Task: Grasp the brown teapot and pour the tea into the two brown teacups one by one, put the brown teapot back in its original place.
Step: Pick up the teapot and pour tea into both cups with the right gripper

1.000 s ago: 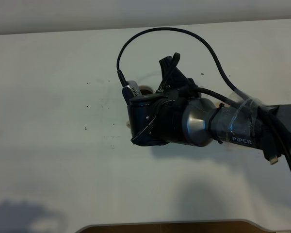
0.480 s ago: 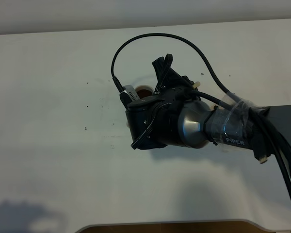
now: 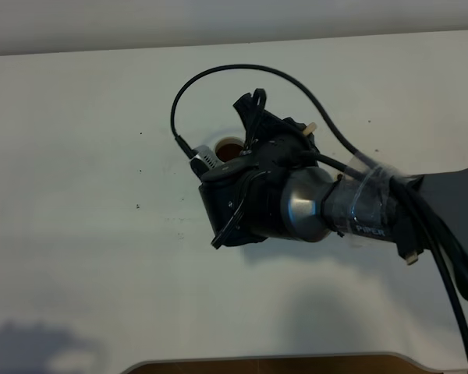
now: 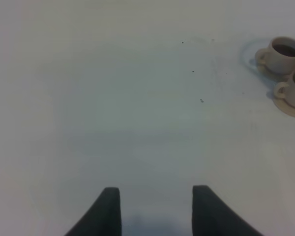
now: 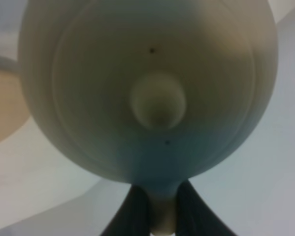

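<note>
Teapot [image 5: 147, 88] in right wrist view, teacups [image 4: 284, 53] left

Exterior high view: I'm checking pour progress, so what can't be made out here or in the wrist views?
Exterior high: the right arm hides the squat beige ceramic teapot and one small beige teacup.
Left wrist: the frame edge cuts that teacup; its fill is unclear.
Right wrist: the blurred teapot fills the frame; spout hidden.

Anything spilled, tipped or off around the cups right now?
Nothing stands out. Both teacups sit upright on their saucers, no puddle shows on the table, and the right fingers grip the teapot by its handle.
</note>
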Motion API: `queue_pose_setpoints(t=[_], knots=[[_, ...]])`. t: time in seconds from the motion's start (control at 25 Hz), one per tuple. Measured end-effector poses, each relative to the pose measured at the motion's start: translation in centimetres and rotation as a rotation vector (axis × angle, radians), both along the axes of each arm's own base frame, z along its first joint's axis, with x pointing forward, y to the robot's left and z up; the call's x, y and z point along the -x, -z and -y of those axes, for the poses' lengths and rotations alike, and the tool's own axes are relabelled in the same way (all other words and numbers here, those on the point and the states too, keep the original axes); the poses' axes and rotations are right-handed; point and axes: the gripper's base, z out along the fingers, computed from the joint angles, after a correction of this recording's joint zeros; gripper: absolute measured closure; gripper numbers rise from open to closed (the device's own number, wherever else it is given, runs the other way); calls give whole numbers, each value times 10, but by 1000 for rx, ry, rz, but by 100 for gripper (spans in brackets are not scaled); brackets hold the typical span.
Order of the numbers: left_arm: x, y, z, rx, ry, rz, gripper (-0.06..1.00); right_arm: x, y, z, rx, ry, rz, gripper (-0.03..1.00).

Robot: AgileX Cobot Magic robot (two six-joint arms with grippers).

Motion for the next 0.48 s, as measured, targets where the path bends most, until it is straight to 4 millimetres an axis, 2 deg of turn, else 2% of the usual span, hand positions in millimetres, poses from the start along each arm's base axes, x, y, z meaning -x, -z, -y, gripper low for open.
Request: queue_pose_setpoints(t=[0.48], knots=[[0, 0, 0, 0, 0, -1, 58, -1, -3, -8, 57, -107, 33, 87]])
